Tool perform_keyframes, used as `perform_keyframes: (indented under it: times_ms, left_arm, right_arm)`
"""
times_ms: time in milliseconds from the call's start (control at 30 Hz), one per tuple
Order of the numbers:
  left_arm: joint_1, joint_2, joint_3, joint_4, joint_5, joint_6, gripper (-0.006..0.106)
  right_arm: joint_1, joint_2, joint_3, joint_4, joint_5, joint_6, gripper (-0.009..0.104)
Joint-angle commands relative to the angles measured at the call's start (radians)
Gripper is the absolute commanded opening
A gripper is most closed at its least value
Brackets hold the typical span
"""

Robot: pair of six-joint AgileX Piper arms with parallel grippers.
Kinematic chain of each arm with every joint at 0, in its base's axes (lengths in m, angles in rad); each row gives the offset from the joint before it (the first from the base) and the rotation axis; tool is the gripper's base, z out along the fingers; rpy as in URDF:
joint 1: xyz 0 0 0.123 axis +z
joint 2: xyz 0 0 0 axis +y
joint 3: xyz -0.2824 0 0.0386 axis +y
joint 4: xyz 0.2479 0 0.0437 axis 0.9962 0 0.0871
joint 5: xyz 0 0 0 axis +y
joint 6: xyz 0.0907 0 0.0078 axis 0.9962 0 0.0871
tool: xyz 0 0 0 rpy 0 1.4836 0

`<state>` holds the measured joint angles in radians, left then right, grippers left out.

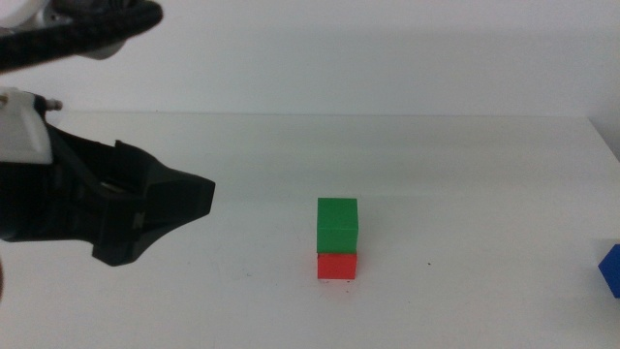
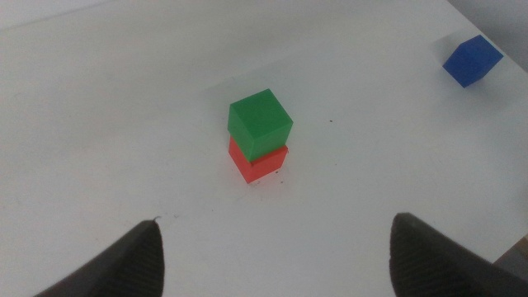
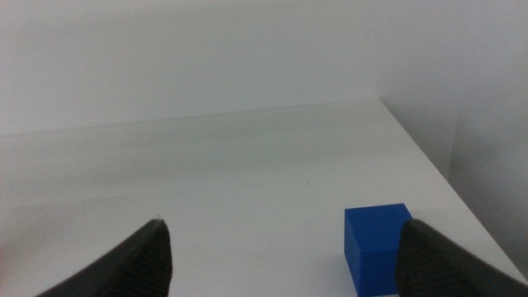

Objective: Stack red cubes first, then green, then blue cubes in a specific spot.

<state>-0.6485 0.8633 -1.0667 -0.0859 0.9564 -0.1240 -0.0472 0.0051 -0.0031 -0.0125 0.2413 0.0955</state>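
Observation:
The green cube [image 1: 337, 225] sits on top of the red cube [image 1: 337, 265] near the middle of the white table; the same stack shows in the left wrist view as green cube [image 2: 260, 122] over red cube [image 2: 257, 162]. My left gripper [image 1: 189, 204] hangs open to the left of the stack, apart from it, with nothing between its jaws [image 2: 276, 256]. The blue cube [image 1: 611, 269] lies alone at the table's right edge, also seen as blue cube [image 2: 472, 60]. My right gripper [image 3: 285, 256] is open and hovers well away from the blue cube [image 3: 378, 247].
The white table's right edge [image 3: 429, 157] runs close beside the blue cube. A cable bundle [image 1: 77, 34] of the left arm crosses the upper left of the middle view.

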Motion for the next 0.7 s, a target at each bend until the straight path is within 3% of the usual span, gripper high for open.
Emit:
perform_keyframes:
  times_ms: [0,133,233,367,433,600,667]
  left_arm:
    - [0.002,-0.002,-0.009,-0.012,-0.010,-0.015,0.094]
    - [0.002,-0.002,-0.009,-0.009,-0.010,-0.013,0.094]
    - [0.002,-0.002,-0.009,-0.009,-0.010,-0.011,0.094]
    - [0.002,-0.002,-0.009,-0.009,-0.012,-0.011,0.094]
    - [0.002,-0.002,-0.009,-0.009,-0.015,-0.011,0.094]
    - [0.002,-0.002,-0.009,-0.001,-0.029,-0.011,0.094]
    - [0.002,-0.002,-0.009,-0.001,-0.029,-0.011,0.094]
  right_arm:
    - [-0.002,-0.005,0.003,-0.006,-0.010,-0.003,0.085]
    - [-0.002,-0.005,0.003,-0.006,-0.010,-0.003,0.085]
    - [-0.002,-0.005,0.003,-0.006,-0.096,-0.009,0.085]
    - [-0.002,0.008,-0.072,-0.012,-0.103,0.102,0.085]
    - [-0.002,0.102,-0.202,-0.044,0.006,0.104,0.085]
    - [-0.002,0.523,-0.657,-0.119,0.623,0.066,0.085]
    - [-0.002,0.650,-0.763,-0.156,0.792,0.037,0.085]
